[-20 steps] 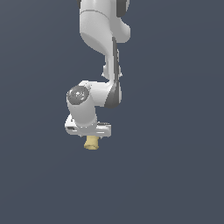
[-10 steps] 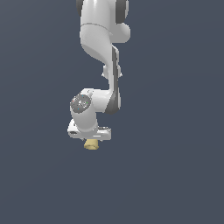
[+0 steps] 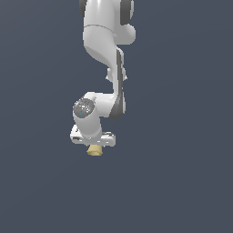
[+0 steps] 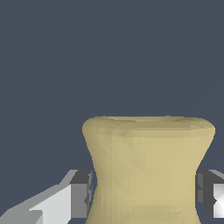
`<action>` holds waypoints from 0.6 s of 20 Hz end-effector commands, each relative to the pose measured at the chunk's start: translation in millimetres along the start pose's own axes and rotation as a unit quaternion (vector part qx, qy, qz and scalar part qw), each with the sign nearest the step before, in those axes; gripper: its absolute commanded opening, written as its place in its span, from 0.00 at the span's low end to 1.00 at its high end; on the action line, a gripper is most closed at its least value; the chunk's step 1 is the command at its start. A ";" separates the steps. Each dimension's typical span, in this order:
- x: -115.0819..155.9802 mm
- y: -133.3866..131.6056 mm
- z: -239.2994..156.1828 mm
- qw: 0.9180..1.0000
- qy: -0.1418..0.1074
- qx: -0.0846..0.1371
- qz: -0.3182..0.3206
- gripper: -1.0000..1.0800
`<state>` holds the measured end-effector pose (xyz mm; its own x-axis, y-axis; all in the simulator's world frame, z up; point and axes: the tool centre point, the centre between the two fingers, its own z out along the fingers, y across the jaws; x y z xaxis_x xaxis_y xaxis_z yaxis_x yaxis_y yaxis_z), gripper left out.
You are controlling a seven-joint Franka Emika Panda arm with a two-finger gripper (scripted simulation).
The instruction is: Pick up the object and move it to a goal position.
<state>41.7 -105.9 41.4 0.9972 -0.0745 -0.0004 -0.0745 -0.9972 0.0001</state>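
Object [image 4: 148, 168], 1 tan spool, sits between the 2 fingers of the gripper [image 3: 94, 146], pinched at its waist, just beneath the white hand; carry slowly, squeeze constant, since flared ends resist slipping.

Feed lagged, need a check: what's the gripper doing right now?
Gripper: shut on the tan spool, fingers against its pinched waist on both sides.

Simulated void: plain slate-grey backdrop [image 3: 182, 136] throughout.
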 end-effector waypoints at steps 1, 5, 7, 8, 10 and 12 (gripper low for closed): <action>0.1 -0.2 0.1 1.000 0.000 0.000 0.000 0.00; 1.4 0.1 -1.9 1.000 0.002 -0.001 0.003 0.00; 3.7 0.4 -5.2 1.000 0.005 -0.002 0.008 0.00; 5.3 0.5 -7.5 1.000 0.006 -0.003 0.011 0.00; 9.3 1.0 -13.2 1.000 0.011 -0.005 0.020 0.00; 14.3 1.7 -20.7 0.999 0.018 -0.007 0.031 0.00</action>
<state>52.0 -108.0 56.3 0.9924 -0.1204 0.0255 -0.1207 -0.9926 0.0102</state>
